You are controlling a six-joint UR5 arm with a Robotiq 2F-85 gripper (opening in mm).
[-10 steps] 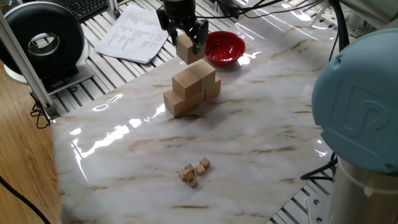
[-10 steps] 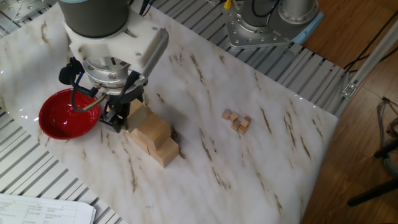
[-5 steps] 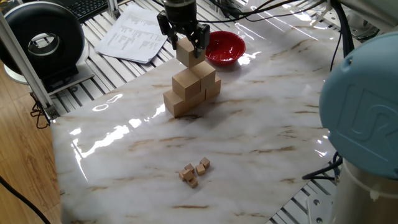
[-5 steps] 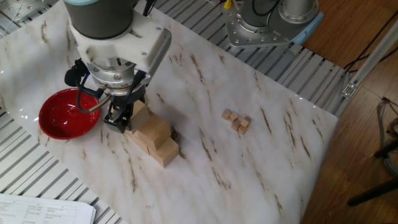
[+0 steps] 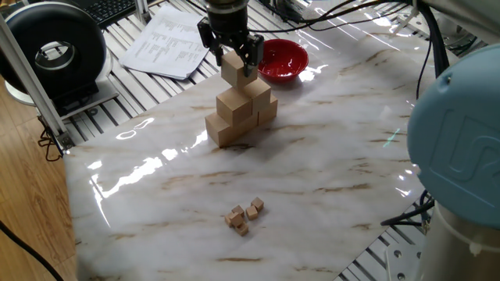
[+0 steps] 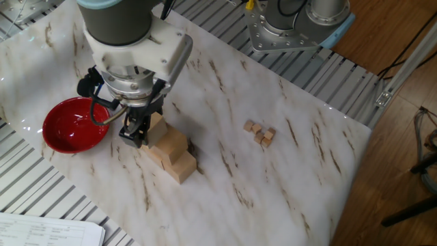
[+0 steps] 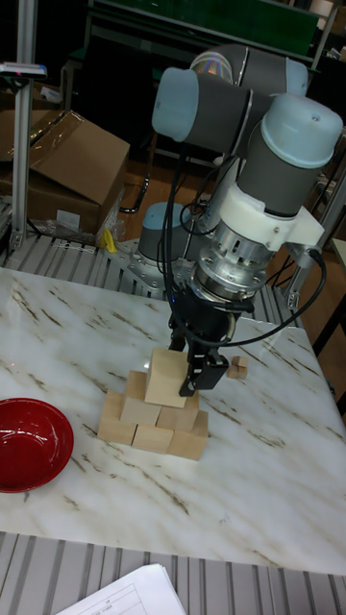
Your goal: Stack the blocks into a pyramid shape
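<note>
Now over the stack: end effector (image 5: 234, 56) clamped on the last of the blocks (image 7: 166, 377), one finger (image 7: 207, 373) pressed to its side in the tall fixed view. Already over the stack and brought lower within the past second, lined up above the middle of the pyramid shape (image 5: 241, 115). Hard to tell whether touching the second tier or hanging just above it; in the tall fixed view, apparently resting on or a hair above the two cubes beneath, slightly tilted perhaps. Below, a wider bottom row on the counter (image 5: 328, 164) and a shorter row on top of it, unchanged over the same span. Meaning for the task: apparently the capping step, with only seating and release left. Likely needs a short straight descent, then a clean opening of the fingers without nudging the tiers sideways. Risk: an off-centre set-down, or a drag on withdrawal that topples the top cube. Well apart on the counter, a cluster of tiny cubes (image 5: 244, 215), untouched and no part of the build. Papers (image 5: 168, 40) beyond the counter edge, irrelevant here.
</note>
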